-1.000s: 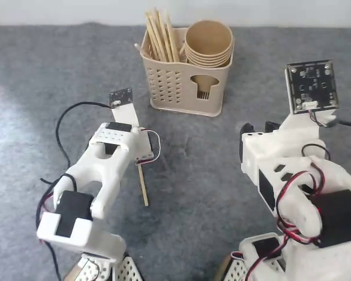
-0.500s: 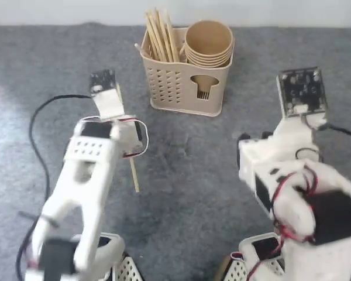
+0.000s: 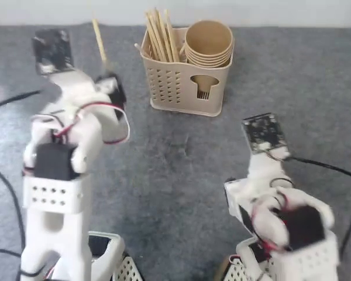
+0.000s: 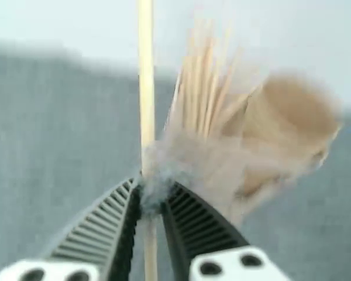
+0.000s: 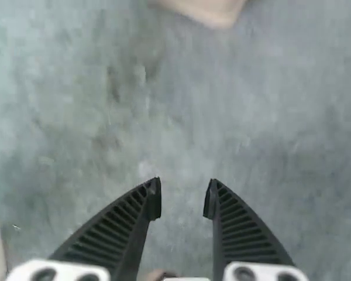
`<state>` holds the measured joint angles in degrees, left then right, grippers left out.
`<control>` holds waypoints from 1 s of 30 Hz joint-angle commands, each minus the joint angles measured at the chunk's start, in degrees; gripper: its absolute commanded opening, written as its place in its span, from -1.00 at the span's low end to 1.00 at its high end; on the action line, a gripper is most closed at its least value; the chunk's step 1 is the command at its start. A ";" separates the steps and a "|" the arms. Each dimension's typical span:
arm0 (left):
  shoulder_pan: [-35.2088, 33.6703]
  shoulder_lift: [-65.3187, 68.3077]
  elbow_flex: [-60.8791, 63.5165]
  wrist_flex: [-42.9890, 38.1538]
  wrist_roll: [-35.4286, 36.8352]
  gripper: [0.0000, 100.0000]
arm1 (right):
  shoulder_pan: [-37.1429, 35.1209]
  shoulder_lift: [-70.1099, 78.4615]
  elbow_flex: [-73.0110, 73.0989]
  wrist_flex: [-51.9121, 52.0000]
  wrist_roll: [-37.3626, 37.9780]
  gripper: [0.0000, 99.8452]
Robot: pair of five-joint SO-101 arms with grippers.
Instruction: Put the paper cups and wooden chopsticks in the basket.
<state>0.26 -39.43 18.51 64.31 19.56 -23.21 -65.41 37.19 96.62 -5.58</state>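
Grey felt tabletop w/ pale wall behind.

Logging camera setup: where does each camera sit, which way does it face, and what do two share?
High view: fixed above, looking down on basket and grey mat; left arm and right arm show.
Left wrist view: on the left arm, facing the basket; the left fingers, shut on a chopstick, show.
Right wrist view: on the right arm, facing the mat; the right fingers, open, show.
Shared: high and left wrist views both show basket and chopstick.

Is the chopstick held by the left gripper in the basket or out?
Out. The left gripper holds the chopstick roughly upright, apart from the basket.
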 commanded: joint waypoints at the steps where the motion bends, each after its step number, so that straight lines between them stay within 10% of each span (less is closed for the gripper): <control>1: 0.62 5.01 -15.16 -0.62 -0.35 -0.98 | -0.48 -0.40 7.30 -7.25 0.79 -0.75; 20: 7.38 29.01 -22.11 -49.32 -2.37 -0.98 | -1.89 -0.22 15.74 -17.63 7.56 -0.75; 30: 8.53 41.23 -22.11 -54.68 -7.21 -0.98 | -1.80 -0.22 15.74 -18.33 7.56 -0.75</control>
<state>8.26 0.22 -0.48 11.30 13.32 -24.88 -64.35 53.36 80.26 1.19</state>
